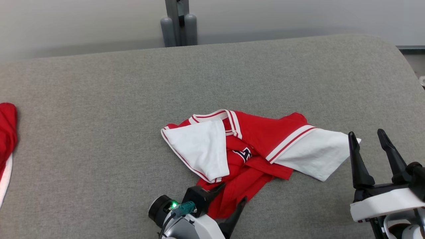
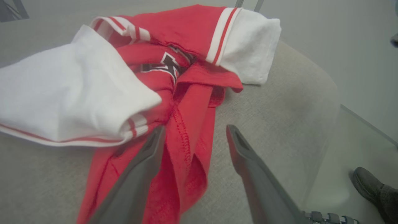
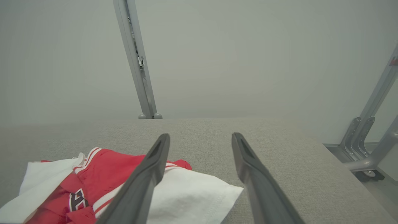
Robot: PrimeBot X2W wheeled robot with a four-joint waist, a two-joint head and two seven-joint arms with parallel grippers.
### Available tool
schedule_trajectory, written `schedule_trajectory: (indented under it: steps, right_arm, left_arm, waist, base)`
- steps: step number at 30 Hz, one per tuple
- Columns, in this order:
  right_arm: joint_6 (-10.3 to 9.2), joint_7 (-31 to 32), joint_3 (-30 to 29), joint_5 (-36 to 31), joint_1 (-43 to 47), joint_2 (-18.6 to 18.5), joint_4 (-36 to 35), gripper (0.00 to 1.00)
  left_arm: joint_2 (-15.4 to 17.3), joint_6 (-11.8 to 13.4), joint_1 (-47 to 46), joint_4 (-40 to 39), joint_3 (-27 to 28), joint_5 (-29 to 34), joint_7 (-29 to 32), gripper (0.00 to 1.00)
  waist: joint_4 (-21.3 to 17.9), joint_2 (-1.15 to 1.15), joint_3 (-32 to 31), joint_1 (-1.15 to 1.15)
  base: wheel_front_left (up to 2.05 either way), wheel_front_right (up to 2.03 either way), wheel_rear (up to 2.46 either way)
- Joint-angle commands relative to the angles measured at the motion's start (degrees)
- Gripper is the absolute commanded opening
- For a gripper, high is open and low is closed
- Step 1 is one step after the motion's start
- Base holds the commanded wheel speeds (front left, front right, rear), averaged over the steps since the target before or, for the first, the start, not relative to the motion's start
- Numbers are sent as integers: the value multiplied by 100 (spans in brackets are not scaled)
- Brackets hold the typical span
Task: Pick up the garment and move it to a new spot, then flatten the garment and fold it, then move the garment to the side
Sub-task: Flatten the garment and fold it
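Surface: table (image 1: pixel 99 132) covered in grey woven fabric with a fine, matte weave. The far right corner is rounded.

Garment (image 1: pixel 262 139): lies crumpled on the near middle of the table, a little right of centre. It is a red knit body with two white sleeves. The cuffs and collar band are trimmed in red-and-white stripes. A dark letter crest edged in white is half buried in the folds. One sleeve is folded flat across the left part, and the other fans out to the right as a flat white wedge. The lower body is bunched into a narrow red tail pointing at the robot. In the left wrist view the tail's hem (image 2: pixel 186 146) shows a line of overlock stitching.

Left gripper (image 1: pixel 232 193): jaws spread wide and holding nothing. It sits at the near end of the red tail. One finger (image 2: pixel 140 168) lies over the red cloth, the other over bare table, with a fold of hem between them. I cannot tell whether it touches the cloth.

Right gripper (image 1: pixel 366 132): jaws spread wide and empty, raised over the table just beside the tip of the right sleeve. Its fingers are dark, tapered and smooth.

Other: a second red cloth (image 1: pixel 6 132) with a white edge lies at the table's far left, well apart from the garment. A grey metal post (image 1: pixel 179 23) stands behind the table. A dark shoe (image 2: pixel 370 186) is on the floor.
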Motion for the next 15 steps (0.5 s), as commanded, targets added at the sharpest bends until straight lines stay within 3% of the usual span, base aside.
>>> schedule_trajectory:
  steps: [1, 6, 8, 15]
  right_arm:
    - [1, -61, -14, 33, -74, -24, -11, 100]
    - [1, -105, -59, 36, -166, -24, 30, 100]
    - [1, -123, -75, 66, -189, -24, 54, 100]
    - [1, -169, -175, 109, -205, -24, 96, 100]
  left_arm:
    - [9, -24, -123, 78, 51, -62, -46, 100]
    - [-92, -140, -309, 619, 74, -157, -212, 100]
    - [-111, -180, -365, 769, 55, -151, -288, 3]
    - [29, -48, -534, 698, 138, 29, -718, 0]
  waist:
    - [-108, 0, 121, 0]
    - [-186, 0, 251, 0]
    - [-191, 0, 270, 0]
    - [-121, 0, 263, 0]
  base:
    - [0, 0, 0]
    - [0, 0, 0]
    - [0, 0, 0]
    - [0, 0, 0]
